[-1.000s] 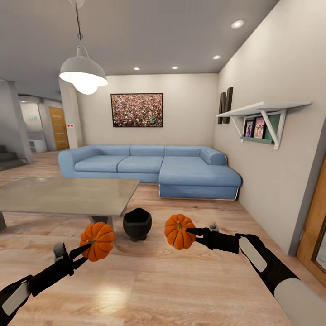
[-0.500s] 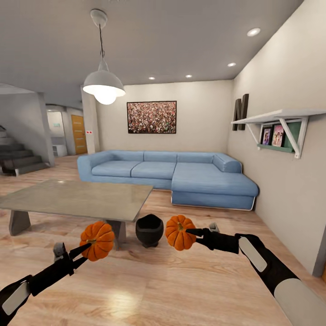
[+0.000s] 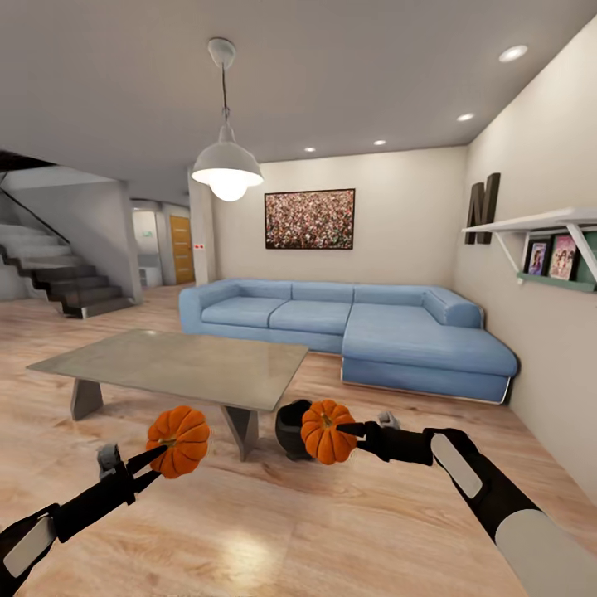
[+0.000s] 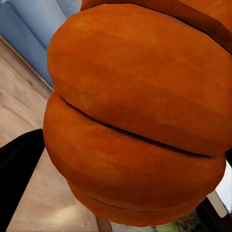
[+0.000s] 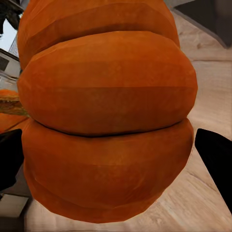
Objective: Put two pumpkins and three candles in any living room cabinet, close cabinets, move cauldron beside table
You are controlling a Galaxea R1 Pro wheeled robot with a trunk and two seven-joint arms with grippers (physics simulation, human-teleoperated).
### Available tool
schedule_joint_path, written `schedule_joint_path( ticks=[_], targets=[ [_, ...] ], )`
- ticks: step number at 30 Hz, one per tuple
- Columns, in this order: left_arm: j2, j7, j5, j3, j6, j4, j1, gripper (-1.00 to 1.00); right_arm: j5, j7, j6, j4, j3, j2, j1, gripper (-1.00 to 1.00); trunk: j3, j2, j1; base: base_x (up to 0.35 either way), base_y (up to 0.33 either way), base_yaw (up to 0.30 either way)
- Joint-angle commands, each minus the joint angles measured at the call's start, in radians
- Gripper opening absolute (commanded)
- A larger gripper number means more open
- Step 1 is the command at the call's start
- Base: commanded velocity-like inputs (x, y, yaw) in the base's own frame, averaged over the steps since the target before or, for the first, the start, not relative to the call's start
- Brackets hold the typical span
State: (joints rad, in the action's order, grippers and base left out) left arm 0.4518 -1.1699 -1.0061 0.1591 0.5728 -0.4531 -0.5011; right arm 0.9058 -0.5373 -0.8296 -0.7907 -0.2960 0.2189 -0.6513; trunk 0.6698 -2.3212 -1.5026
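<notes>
Now the left gripper is clamping one ribbed, glossy orange pumpkin. The right gripper is clamping another pumpkin, hiding part of the round black cauldron.

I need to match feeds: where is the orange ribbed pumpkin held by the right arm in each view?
Head view: the orange ribbed pumpkin in the right end effector sits at lower centre, in front of the black cauldron.
Right wrist view: close up, centre.
Left wrist view: I can't pick it out; the big pumpkin there is the left arm's.
Shared landmark: pale wood floor.

pumpkins: 2 | cauldron: 1 | table: 1 | sofa: 1 | lamp: 1
</notes>
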Motion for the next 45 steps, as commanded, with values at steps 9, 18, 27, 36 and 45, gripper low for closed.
schedule_joint_path(
  ticks=[9, 18, 27, 36, 45],
  targets=[
    [0.001, -0.001, -0.007, 0.005, 0.054, 0.001, -0.001, -1.00, 0.004, 0.009, -0.008, 0.001, -0.003, -0.029, -0.001, -1.00, -0.017, 0.063, 0.035, 0.000, 0.000, 0.203],
    [0.002, -0.001, -0.006, 0.005, 0.065, 0.001, -0.002, -1.00, 0.007, 0.061, -0.008, -0.002, -0.003, -0.038, -0.001, -1.00, -0.033, 0.126, 0.069, 0.000, 0.000, 0.149],
    [0.002, -0.001, -0.008, 0.005, 0.065, 0.002, -0.002, -1.00, 0.004, 0.062, -0.008, -0.005, -0.004, -0.050, -0.001, -1.00, -0.045, 0.182, 0.100, 0.000, 0.000, 0.147],
    [0.004, -0.002, -0.010, 0.004, 0.067, 0.001, -0.001, -1.00, -0.016, 0.062, -0.008, -0.009, -0.005, -0.064, -0.001, -1.00, -0.032, 0.182, 0.100, 0.001, 0.001, 0.146],
    [0.021, -0.040, -0.010, 0.003, 0.068, 0.002, -0.002, -1.00, -0.015, 0.061, 0.000, -0.009, -0.004, -0.069, -0.001, -1.00, -0.025, 0.182, 0.100, 0.157, 0.187, 0.085]
  ],
)
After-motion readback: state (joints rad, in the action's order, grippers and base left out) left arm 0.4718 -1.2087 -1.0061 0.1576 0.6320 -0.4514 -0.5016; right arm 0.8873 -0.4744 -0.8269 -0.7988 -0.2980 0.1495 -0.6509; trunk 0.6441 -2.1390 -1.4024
